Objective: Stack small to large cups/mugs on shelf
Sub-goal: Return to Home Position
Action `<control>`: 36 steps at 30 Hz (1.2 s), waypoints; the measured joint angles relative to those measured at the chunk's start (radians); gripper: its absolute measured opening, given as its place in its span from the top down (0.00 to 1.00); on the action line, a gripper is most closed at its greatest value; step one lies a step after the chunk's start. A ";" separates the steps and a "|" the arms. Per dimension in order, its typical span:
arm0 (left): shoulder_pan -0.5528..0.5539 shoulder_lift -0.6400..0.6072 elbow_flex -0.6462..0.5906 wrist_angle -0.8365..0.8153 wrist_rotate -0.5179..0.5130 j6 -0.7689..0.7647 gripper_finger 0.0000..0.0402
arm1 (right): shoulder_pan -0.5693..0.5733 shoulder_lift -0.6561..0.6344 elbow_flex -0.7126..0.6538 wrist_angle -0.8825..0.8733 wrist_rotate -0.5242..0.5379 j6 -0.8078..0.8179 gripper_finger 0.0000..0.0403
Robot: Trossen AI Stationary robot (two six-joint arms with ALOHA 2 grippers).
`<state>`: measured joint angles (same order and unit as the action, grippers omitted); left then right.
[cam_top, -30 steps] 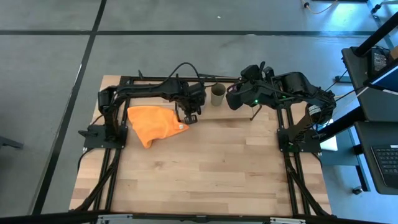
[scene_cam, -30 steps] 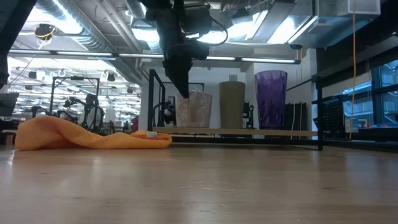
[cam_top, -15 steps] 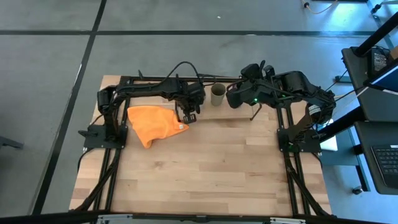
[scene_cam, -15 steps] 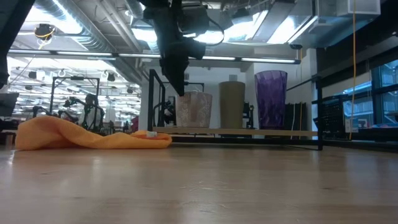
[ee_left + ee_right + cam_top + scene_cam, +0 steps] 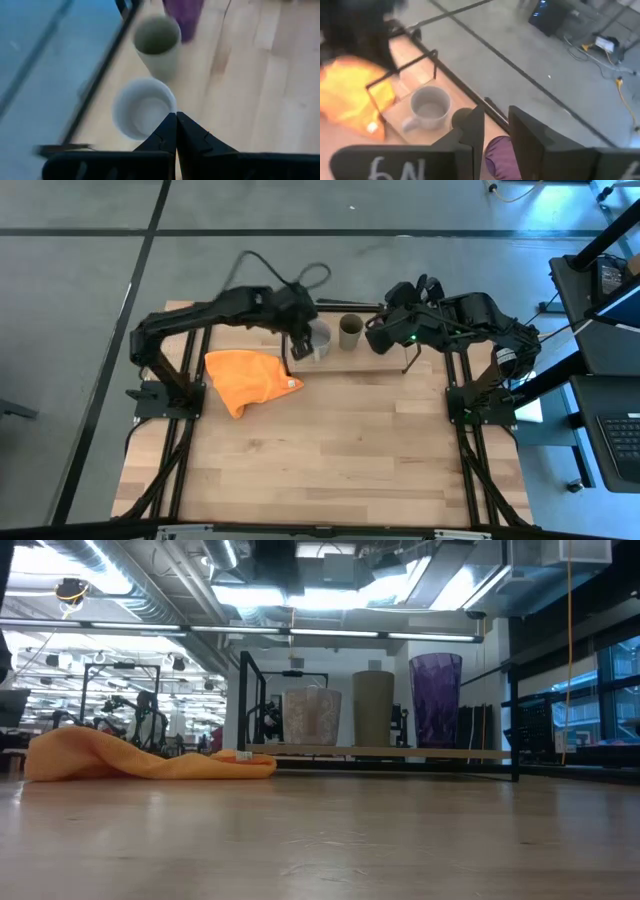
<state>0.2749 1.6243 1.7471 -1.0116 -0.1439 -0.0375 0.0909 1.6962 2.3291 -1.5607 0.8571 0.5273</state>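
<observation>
The shelf [image 5: 470,752] stands at the far edge of the counter [image 5: 330,450] and carries all three vessels upright in a row, side by side with small gaps between them. The grey mug [image 5: 312,717] is at the shelf's end nearest the orange cloth [image 5: 245,375]. The olive-green cup [image 5: 373,708] stands at the middle of the shelf, and the taller purple ribbed cup [image 5: 436,700] is toward the other end. The cloth lies crumpled on the counter just beside the shelf's mug end. The left gripper [image 5: 176,116] is raised above that same end of the shelf, over the mug's near rim, its fingers pressed together with nothing between them. From its wrist camera the mug's pale inside shows directly below, with the green cup and the purple cup beyond it. The right gripper [image 5: 496,110] hangs over the shelf's purple-cup end, its fingers a narrow gap apart and holding nothing. In the high view that arm hides the purple cup.
</observation>
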 joint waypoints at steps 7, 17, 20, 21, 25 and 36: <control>-0.010 -0.125 0.059 0.061 -0.035 -0.038 1.00 | 0.005 -0.005 0.000 0.074 -0.107 -0.064 0.78; -0.005 -0.167 0.059 0.077 0.078 -0.065 1.00 | -0.041 -0.021 0.000 0.295 -0.451 -0.220 0.78; -0.006 -0.167 0.059 0.075 0.087 -0.065 1.00 | -0.056 -0.023 0.000 0.310 -0.501 -0.219 0.78; -0.005 -0.167 0.059 0.074 0.087 -0.065 1.00 | -0.060 -0.023 0.000 0.310 -0.508 -0.218 0.78; -0.005 -0.167 0.059 0.072 0.087 -0.065 1.00 | -0.061 -0.023 0.000 0.310 -0.513 -0.214 0.78; -0.002 -0.190 0.057 0.085 0.092 -0.066 1.00 | -0.062 -0.045 -0.002 0.363 -0.556 -0.236 0.78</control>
<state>0.2731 1.4348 1.8042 -0.9268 -0.0523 -0.1031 0.0289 1.6511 2.3272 -1.1982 0.3008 0.2909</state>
